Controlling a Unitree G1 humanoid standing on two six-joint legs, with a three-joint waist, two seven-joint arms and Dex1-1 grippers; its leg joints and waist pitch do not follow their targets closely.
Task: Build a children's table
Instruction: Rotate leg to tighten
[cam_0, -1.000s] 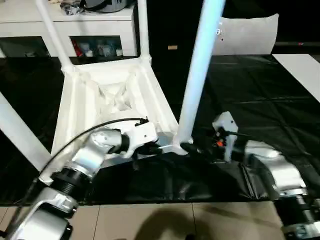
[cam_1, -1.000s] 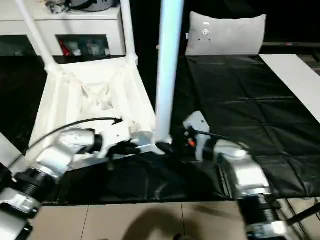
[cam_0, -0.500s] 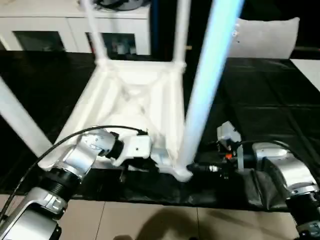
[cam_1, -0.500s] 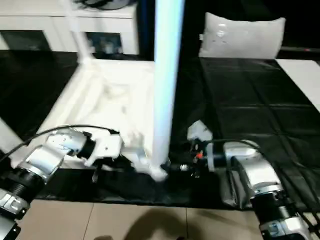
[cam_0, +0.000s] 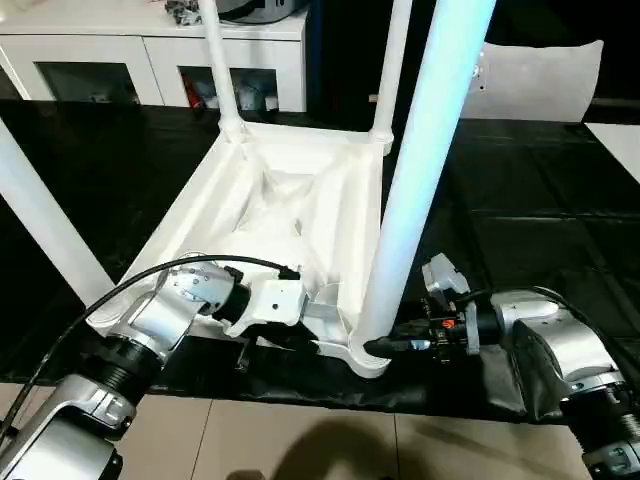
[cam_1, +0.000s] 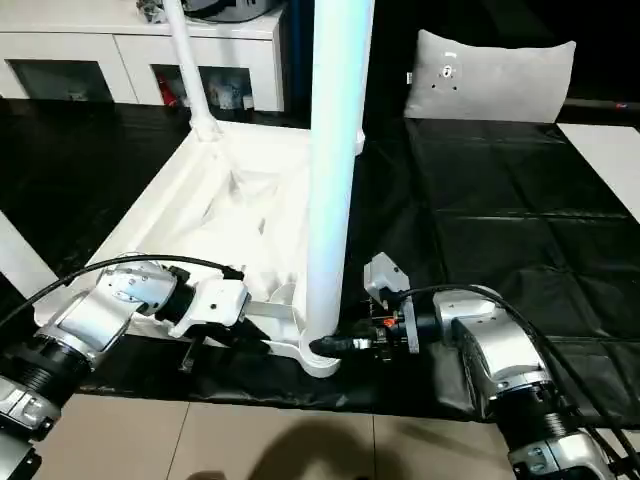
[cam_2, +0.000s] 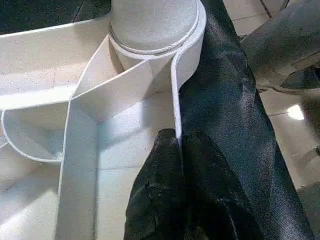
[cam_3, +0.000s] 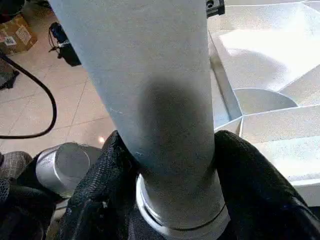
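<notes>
Jaws: right gripper (cam_3: 170, 200) clamps nearest leg (cam_0: 420, 190) base; left gripper (cam_2: 180, 150) pinches tabletop (cam_0: 270, 200) rim beside it. Four legs up.

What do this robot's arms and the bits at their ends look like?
Both forearms are rounded silver metal shells joined by black ribbed rings. The left arm ends in a white block, with a black cable looping over it. The right arm carries a small white bracket, orange markings and black wiring. Each tool has two black, rough-textured fingers.
</notes>
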